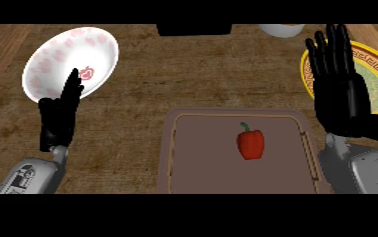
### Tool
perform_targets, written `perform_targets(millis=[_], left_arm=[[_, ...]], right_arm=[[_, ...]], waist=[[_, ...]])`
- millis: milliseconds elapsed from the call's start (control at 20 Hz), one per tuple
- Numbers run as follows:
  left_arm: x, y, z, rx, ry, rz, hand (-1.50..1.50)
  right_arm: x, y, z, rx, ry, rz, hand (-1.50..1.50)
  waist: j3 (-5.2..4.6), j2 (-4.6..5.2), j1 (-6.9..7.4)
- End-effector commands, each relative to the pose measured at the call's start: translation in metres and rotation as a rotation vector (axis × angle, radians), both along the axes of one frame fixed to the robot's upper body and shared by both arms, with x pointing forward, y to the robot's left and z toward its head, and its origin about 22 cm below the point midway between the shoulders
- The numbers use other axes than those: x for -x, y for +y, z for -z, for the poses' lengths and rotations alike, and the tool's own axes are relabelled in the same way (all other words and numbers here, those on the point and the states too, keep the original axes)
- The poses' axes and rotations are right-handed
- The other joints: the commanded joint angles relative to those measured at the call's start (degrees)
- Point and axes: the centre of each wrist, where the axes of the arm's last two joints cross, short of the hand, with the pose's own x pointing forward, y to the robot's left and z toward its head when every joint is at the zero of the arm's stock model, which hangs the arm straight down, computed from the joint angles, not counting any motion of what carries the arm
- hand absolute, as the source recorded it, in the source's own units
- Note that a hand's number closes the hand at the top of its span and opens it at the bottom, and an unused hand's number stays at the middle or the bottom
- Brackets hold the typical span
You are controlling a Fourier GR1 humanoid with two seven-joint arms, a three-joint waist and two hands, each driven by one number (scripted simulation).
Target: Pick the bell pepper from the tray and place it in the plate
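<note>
Tray (pixel 207 166): brown, rectangular with a raised rim, lying on the table (pixel 192 81) at the near edge, centre to right.

Bell pepper (pixel 250 143): red with a green stem pointing away, lying on the tray's right half. No hand touches it.

Left hand (pixel 57 118): black, on a grey forearm rising from the near left corner. Seen edge-on, fingers straight and pointing up, holding nothing. The fingertips overlap the lower part of the white plate in this view; contact cannot be told.

Right hand (pixel 341 88): black, at the right edge beyond the tray. Palm flat, fingers straight and slightly spread, holding nothing.

White plate (pixel 74 56): red-pink pattern, far left, well apart from the tray.

Yellow-rimmed plate (pixel 367 56): far right, partly hidden behind the right hand.

Dark object (pixel 193 29) and pale round vessel (pixel 282 29): far edge, both cut off by the frame.
</note>
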Motion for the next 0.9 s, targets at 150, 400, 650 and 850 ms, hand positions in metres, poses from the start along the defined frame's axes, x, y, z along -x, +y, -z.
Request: perform_targets(millis=[150,400,650,850], left_arm=[[0.009,-0.009,0.019,0.025,0.081,0.013,0.00],[0.021,-0.012,0.035,0.060,0.172,0.014,0.00],[0.039,-0.027,0.045,0.122,0.168,0.049,0.00],[0.032,-0.032,0.036,0.126,0.169,0.047,0.00]], right_arm=[[0.009,0.016,-0.010,0.139,0.178,-0.348,1.50],[0.002,-0.038,-0.051,0.989,-0.047,-0.104,1.50],[0.045,-0.019,0.073,0.474,0.185,-0.008,1.50],[0.063,-0.015,0.102,0.284,0.049,-0.267,-1.50]], waist=[[-1.66,-0.11,0.94],[-3.18,-1.23,-0.14],[-1.33,0.09,0.06],[-1.39,0.09,0.69]])
